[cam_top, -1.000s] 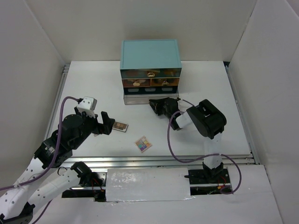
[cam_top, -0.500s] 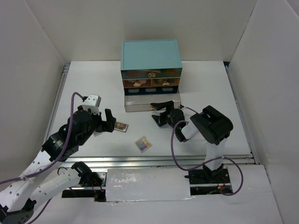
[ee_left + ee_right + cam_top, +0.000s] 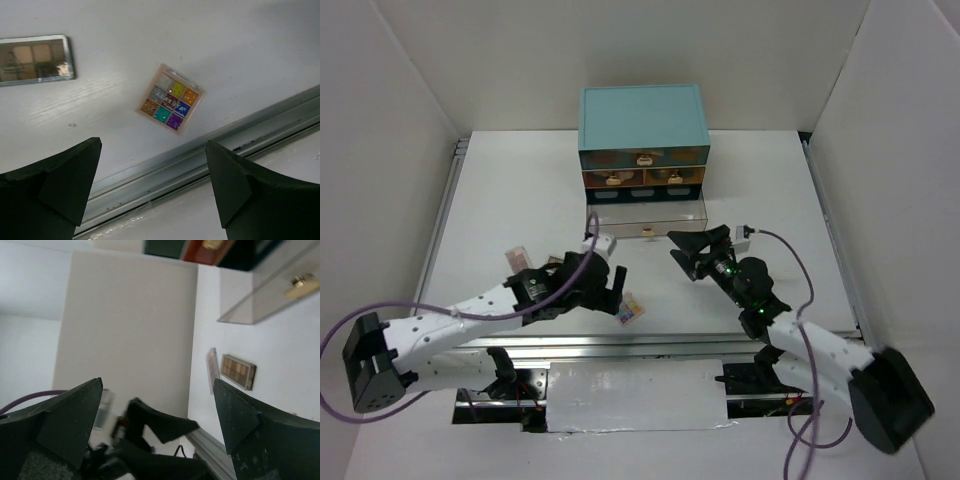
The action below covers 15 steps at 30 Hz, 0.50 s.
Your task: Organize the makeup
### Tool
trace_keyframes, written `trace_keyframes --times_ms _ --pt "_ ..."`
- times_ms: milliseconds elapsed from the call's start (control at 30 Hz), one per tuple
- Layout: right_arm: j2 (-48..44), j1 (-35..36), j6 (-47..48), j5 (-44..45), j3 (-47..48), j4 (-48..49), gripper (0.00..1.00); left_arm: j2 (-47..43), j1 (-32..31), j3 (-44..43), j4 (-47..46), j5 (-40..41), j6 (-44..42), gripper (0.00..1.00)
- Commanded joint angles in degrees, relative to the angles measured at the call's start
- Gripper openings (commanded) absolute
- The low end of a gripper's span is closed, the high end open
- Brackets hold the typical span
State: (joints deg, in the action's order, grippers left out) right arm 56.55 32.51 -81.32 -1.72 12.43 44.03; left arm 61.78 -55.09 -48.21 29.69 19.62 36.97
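Rearward, teal chest (image 3: pixel 642 115), drawer (image 3: pixel 620 222) open, palette (image 3: pixel 170 97) outside

I take 12 o'clock as the far wall in the top view. The teal chest (image 3: pixel 642 115) blocks 12, and its pulled-out drawer (image 3: pixel 610 222) juts toward the arms. My right gripper (image 3: pixel 682 250), jaws spread, stands just off the drawer front at 5 o'clock. My left gripper (image 3: pixel 608 283), likewise spread, hangs by the square palette (image 3: pixel 632 311), with the rail (image 3: pixel 670 341) close at 6. A bare lane runs between the grippers toward 12, and the table (image 3: pixel 770 190) lies open at the chest's 3 and 9.
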Motion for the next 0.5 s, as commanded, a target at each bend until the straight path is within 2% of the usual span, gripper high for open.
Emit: trace_keyframes --times_ms 0,67,167,300,467 --pt "-17.5 0.8 13.1 7.1 7.0 -31.6 1.00 6.2 -6.3 -4.5 0.7 6.6 10.6 0.99" --pt "-26.0 0.8 19.4 10.2 12.4 -45.0 1.00 12.2 -9.9 -7.1 0.9 8.3 11.0 0.99" --pt "-33.5 0.8 27.6 12.4 17.9 -56.0 1.00 19.8 -12.5 -10.4 1.6 10.1 9.4 0.99" --pt "-38.4 0.6 33.7 8.0 21.8 -62.7 1.00 22.6 -13.6 -8.9 -5.8 5.7 -4.6 0.99" --pt "-42.6 0.5 36.5 2.7 23.1 -64.8 1.00 22.0 -12.0 -7.7 -9.5 0.0 -14.2 0.99"
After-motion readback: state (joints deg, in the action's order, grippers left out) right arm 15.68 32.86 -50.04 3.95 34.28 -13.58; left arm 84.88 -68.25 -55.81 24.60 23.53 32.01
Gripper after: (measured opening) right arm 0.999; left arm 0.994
